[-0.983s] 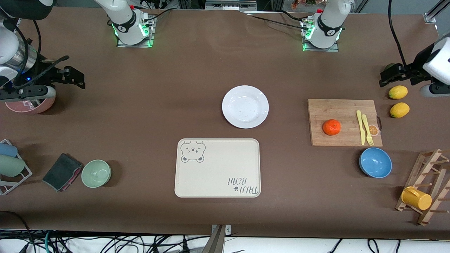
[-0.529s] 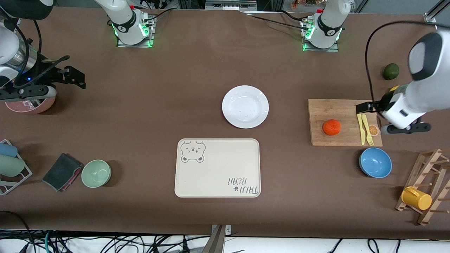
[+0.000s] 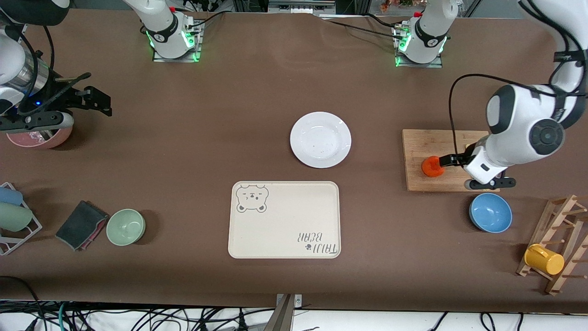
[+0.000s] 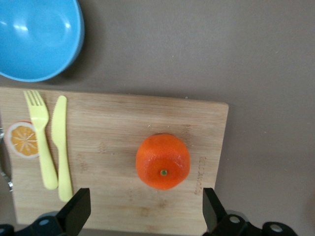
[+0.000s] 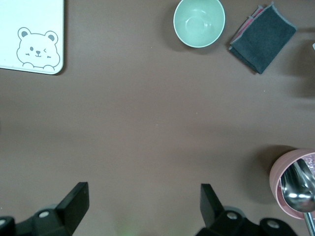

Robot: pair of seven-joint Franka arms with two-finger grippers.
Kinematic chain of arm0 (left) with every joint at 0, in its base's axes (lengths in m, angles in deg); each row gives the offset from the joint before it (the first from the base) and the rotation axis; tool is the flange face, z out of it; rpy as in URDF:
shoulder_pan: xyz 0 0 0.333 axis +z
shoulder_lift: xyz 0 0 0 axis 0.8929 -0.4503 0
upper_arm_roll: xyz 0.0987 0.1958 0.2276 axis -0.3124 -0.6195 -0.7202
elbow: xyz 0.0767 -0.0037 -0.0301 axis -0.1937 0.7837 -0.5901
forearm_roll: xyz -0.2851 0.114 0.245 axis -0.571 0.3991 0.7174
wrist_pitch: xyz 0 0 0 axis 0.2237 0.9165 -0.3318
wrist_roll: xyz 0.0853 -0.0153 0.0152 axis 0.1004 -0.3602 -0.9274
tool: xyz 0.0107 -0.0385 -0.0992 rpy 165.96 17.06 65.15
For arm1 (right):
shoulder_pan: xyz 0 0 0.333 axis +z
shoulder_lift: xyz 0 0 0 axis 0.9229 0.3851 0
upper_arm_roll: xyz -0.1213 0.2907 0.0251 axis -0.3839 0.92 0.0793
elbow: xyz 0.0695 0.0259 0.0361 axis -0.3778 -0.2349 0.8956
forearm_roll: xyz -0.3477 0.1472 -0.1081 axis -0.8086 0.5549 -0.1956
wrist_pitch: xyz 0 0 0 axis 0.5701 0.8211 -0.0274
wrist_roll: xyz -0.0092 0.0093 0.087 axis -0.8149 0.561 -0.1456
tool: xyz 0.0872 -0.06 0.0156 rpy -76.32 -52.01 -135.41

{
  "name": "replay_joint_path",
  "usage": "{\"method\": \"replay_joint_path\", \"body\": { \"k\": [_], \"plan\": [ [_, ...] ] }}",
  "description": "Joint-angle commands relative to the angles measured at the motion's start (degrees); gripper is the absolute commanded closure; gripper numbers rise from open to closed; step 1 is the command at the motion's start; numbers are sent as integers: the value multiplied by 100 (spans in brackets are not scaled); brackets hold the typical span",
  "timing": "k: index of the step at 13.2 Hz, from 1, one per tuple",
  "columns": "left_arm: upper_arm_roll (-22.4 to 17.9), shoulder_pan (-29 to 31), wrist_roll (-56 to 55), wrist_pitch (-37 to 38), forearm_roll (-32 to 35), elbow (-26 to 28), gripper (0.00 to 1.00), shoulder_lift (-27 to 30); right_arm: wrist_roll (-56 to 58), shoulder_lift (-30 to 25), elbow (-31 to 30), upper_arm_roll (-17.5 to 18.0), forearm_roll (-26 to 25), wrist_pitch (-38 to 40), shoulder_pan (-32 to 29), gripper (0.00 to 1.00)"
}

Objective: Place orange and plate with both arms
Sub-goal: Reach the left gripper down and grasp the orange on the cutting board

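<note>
The orange (image 3: 430, 168) (image 4: 163, 161) lies on a wooden cutting board (image 3: 422, 142) toward the left arm's end of the table. My left gripper (image 3: 442, 161) (image 4: 146, 209) hangs open well above the board, its two fingers spread wider than the orange and not touching it. The white plate (image 3: 320, 139) sits bare at mid-table, farther from the front camera than the cream bear tray (image 3: 285, 219). My right gripper (image 3: 103, 102) (image 5: 142, 201) waits open and empty over bare table at the right arm's end, beside a pink bowl (image 3: 39, 137).
A yellow fork (image 4: 37, 142) and knife (image 4: 61, 142) lie on the board beside the orange. A blue bowl (image 3: 490, 212) stands nearer the front camera than the board. A wooden rack with a yellow cup (image 3: 544, 259), a green bowl (image 3: 126, 226) and a dark cloth (image 3: 80, 225) line the front.
The left arm has swung from the lemons at the table's end across to the cutting board and now hovers over the orange. The right arm has not moved.
</note>
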Motion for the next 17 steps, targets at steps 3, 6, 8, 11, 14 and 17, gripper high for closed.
{"method": "replay_joint_path", "body": {
  "k": [3,6,8,11,14,17],
  "plan": [
    [7,-53,57,-1166,-102,772,0,-166,-49,17,77,22,61,69,-26,0],
    [7,-62,39,-1424,-102,914,0,-306,-58,9,77,49,61,69,-17,0],
    [15,-62,39,-1459,-110,905,0,-377,-32,26,86,5,140,68,-26,0],
    [7,-97,48,-1582,-102,914,43,-430,-49,18,77,5,158,77,-26,0],
    [15,-159,48,-1582,-102,914,84,-430,-58,17,77,14,158,86,-26,0],
    [59,-194,48,-1556,-102,835,98,-273,-49,17,77,14,158,86,-26,0]
  ]
}}
